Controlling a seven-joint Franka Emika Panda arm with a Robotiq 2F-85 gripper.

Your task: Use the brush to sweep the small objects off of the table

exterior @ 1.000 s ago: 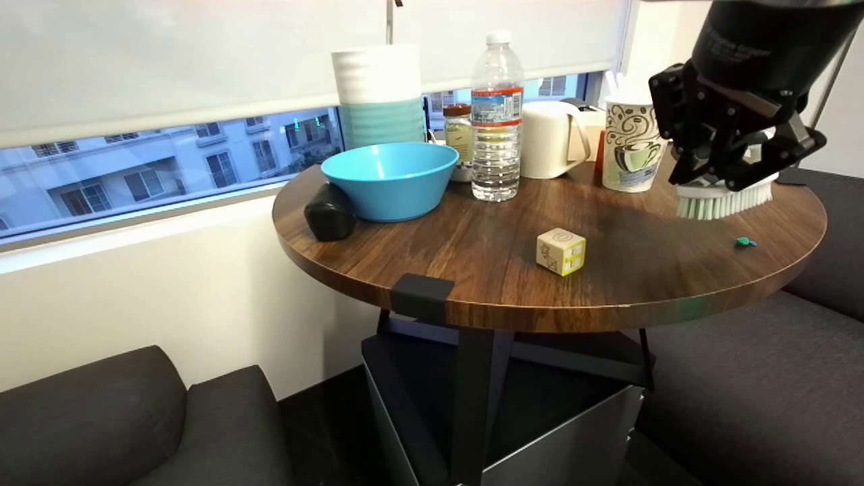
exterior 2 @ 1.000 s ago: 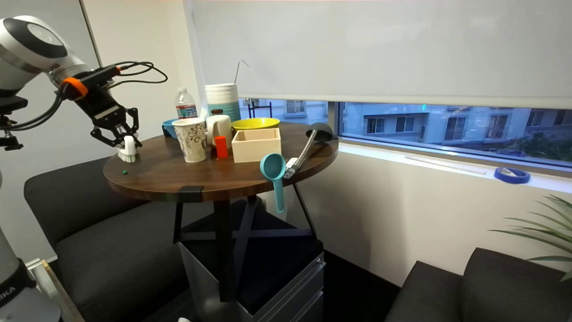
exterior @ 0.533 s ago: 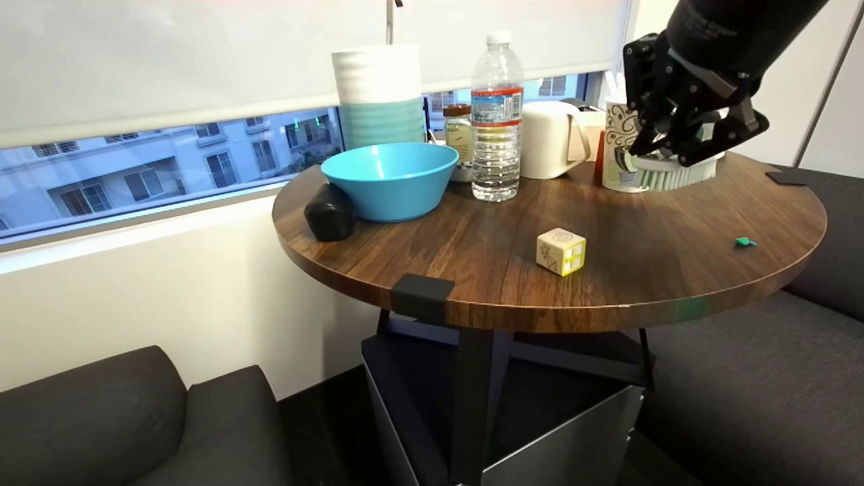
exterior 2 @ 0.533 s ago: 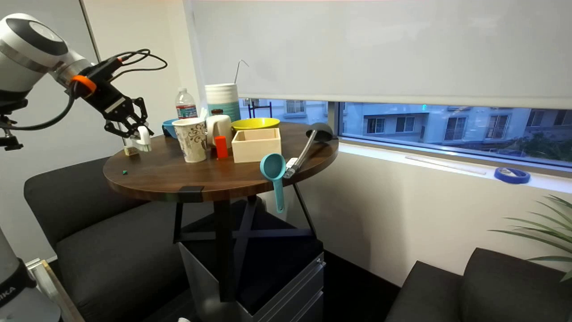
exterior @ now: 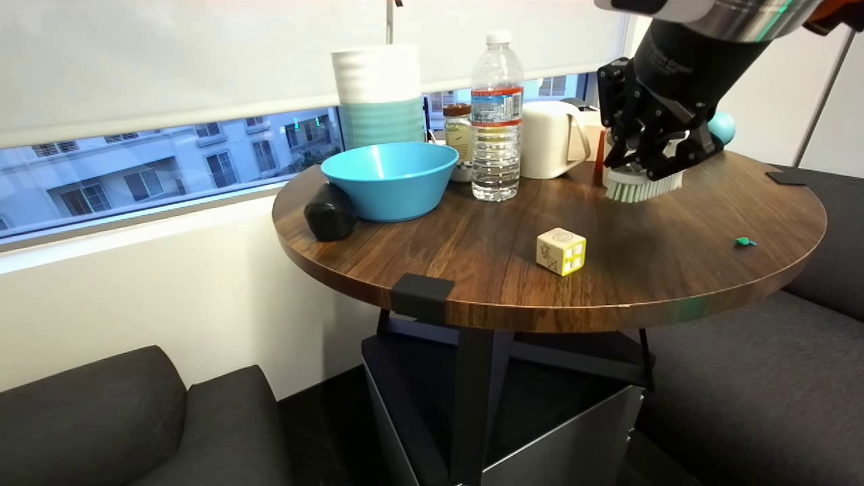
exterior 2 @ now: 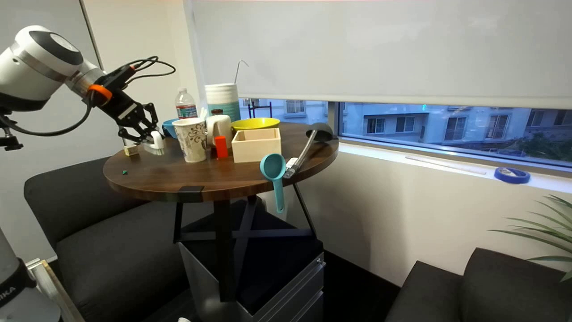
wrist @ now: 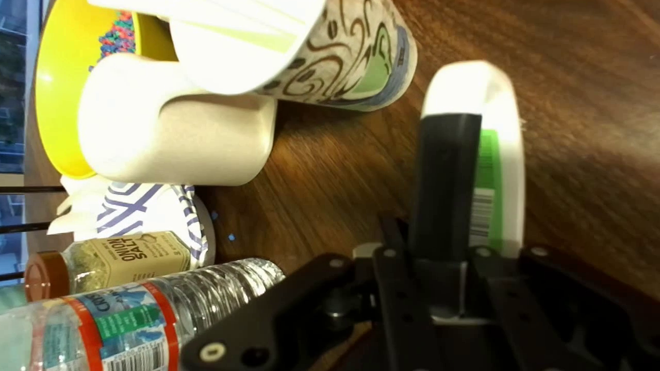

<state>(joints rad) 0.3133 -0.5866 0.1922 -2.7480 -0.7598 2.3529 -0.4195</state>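
Note:
The brush has a white body with a black grip and pale bristles; it shows in both exterior views (exterior: 644, 187) (exterior 2: 155, 144) and in the wrist view (wrist: 510, 185). My gripper (exterior: 628, 162) is shut on the brush's grip, also seen in an exterior view (exterior 2: 147, 136) and the wrist view (wrist: 438, 242). The bristles point down over the round brown table (exterior: 472, 250); I cannot tell if they touch it. A tiny green speck (exterior: 742, 241) with a blue bit beside it lies near the table's edge, apart from the brush; it also shows here (exterior 2: 124, 172). Tiny blue specks (wrist: 231, 237) lie near the bottle.
A wooden cube (exterior: 561, 252) lies near the brush. A patterned paper cup (exterior 2: 190, 141) stands close beside it. A mug (exterior: 550, 138), water bottle (exterior: 497, 128), blue bowl (exterior: 390, 182), wooden box (exterior 2: 257, 145), red block (exterior 2: 220, 146) and teal scoop (exterior 2: 272, 166) are also around.
My gripper has carried the brush away from the green speck towards the cup and the table's middle, dipping slightly lower lately. The green speck and the cube have not moved.

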